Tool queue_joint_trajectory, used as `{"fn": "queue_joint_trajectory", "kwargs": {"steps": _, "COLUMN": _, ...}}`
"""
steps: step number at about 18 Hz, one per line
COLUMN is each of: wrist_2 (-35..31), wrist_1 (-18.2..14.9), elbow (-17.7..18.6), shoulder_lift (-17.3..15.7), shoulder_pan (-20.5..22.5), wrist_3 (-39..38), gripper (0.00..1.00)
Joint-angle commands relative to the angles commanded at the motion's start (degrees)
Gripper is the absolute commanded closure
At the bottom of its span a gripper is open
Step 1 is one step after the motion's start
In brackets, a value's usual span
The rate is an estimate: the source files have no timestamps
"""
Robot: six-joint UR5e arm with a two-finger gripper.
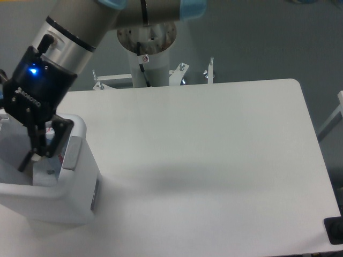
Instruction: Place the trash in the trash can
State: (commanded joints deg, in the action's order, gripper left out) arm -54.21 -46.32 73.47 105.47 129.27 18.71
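Trash (50, 135) inside trash can (75, 160), touching the fingers (60, 131) | whether gripped, unclear

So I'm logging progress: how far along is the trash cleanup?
Nearly done, it seems. No trash shows on the white table. The black two-finger gripper is inside the boxy white plastic trash can, beside a clear plastic item in there. Whether it grips that is unclear. Left: release if needed, then withdraw.

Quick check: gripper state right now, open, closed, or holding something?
Gripper: over the trash can opening, something clear between or behind the fingers; whether it grips it cannot be told.
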Motion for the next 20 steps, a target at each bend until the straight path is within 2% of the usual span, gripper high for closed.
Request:
{"fn": "queue_joint_trajectory", "kwargs": {"steps": 7, "wrist_2": -0.72, "wrist_1": -0.09, "elbow": 5.88, "shoulder_lift": -0.44, "shoulder_pan": 13.27, "wrist_3": 6.67, "gripper": 0.0}}
{"fn": "queue_joint_trajectory", "kwargs": {"steps": 10, "wrist_2": -0.81, "wrist_1": -0.09, "elbow": 10.62, "shoulder_lift": -0.35, "shoulder_pan": 19.86, "wrist_3": 16.59, "gripper": 0.0}}
{"fn": "queue_joint_trajectory", "kwargs": {"steps": 15, "wrist_2": -1.59, "wrist_1": -0.26, "elbow": 16.78, "shoulder_lift": 0.26, "shoulder_pan": 26.81, "wrist_3": 31.89, "gripper": 0.0}}
{"fn": "queue_joint_trajectory", "kwargs": {"steps": 18, "wrist_2": -10.88, "wrist_1": -0.18, "elbow": 19.6, "shoulder_lift": 0.44, "shoulder_pan": 29.28, "wrist_3": 40.67, "gripper": 0.0}}
{"fn": "queue_joint_trajectory", "kwargs": {"steps": 20, "wrist_2": -15.55, "wrist_1": -0.18, "elbow": 19.95, "shoulder_lift": 1.66, "shoulder_pan": 30.07, "wrist_3": 43.59, "gripper": 0.0}}
